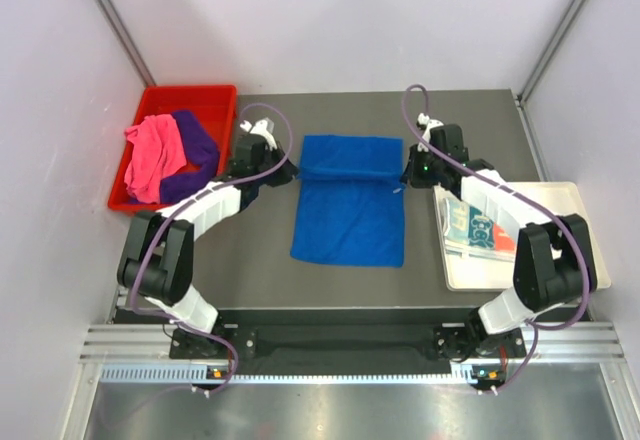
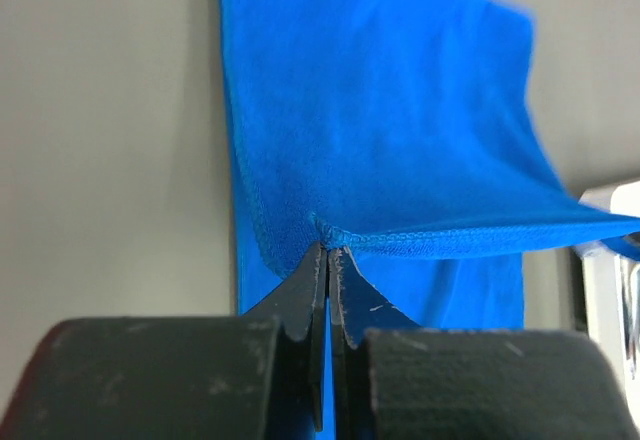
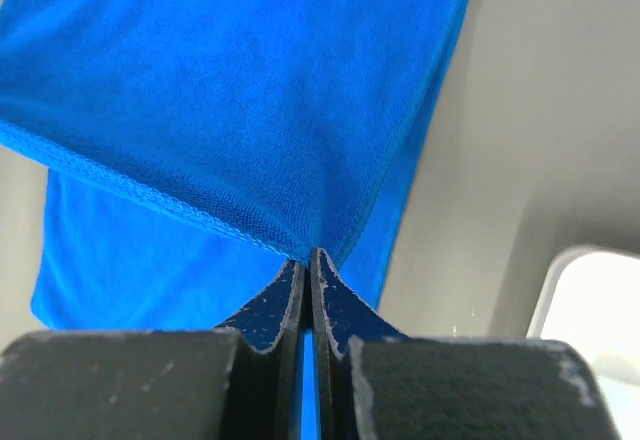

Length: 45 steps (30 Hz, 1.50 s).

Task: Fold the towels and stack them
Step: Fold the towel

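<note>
Pinching blue towel (image 1: pixel 350 210) corners: L end effector (image 2: pixel 328 250) & R end effector (image 3: pixel 308 255), one each.

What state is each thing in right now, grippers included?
royal blue towel: spread on the table, far end lifted by two corners.
left gripper: shut on one corner of it.
right gripper: shut on the other corner.
pink towel: crumpled in the red bin.
purple towel: crumpled in the same bin.
patterned towels: folded, on the white tray.

High rear overview; wrist views near the shared blue towel (image 1: pixel 348 205)
</note>
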{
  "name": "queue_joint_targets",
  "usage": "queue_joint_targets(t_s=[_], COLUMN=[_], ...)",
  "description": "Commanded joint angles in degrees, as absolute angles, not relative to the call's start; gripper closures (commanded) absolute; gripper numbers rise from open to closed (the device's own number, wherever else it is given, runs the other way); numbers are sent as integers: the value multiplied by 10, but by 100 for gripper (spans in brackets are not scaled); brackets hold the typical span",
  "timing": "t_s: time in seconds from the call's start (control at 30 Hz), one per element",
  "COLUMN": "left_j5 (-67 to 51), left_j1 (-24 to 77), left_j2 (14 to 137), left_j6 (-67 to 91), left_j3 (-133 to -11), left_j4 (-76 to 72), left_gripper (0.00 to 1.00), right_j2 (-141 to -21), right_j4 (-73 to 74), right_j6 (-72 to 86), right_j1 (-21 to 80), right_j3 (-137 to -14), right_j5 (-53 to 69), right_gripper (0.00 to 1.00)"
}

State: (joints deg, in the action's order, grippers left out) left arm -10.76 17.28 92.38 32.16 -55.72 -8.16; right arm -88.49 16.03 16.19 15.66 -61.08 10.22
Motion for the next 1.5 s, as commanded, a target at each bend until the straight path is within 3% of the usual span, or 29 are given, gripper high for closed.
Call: queue_joint_targets(t_s=[0.0, 0.53, 1.47], left_j5=[-25, 40, 53], left_j1=[167, 224, 278], left_j2=[889, 818, 708], left_j6=[327, 327, 333], left_j3=[-549, -537, -454], left_j4=[-5, 120, 166], left_gripper=[100, 100, 100], right_j2=[-839, -755, -646], right_j4=[194, 217, 242], right_j6=[159, 170, 213], right_j1=[150, 197, 256], right_j3=[-588, -533, -457], right_j5=[31, 11, -25], right_gripper=[100, 100, 100])
